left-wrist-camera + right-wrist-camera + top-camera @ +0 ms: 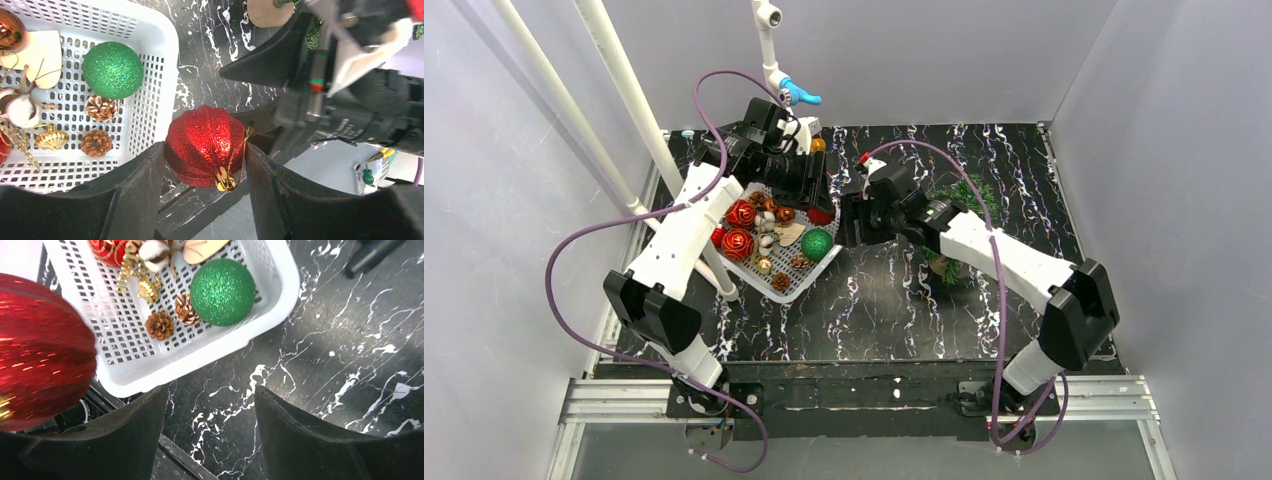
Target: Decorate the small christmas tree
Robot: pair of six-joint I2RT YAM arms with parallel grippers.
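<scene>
Left claw [205,155] clamped on a red glitter bauble [200,135]; right claw [210,410] gaping, nothing between its fingers.

The bauble is pinched by its sides between the black fingers, its gold cap and loop turned toward the wrist camera, just off the corner of the white basket [280,270]. The right claw faces it close over the black marbled counter [874,310], with the bauble beside one finger, not between them. The basket holds a green glitter ball [222,291], pine cones [159,325] and more red baubles [740,213]. The small christmas tree [972,192] stands on the counter right of the basket, behind the right arm and mostly hidden, apart from both claws.
</scene>
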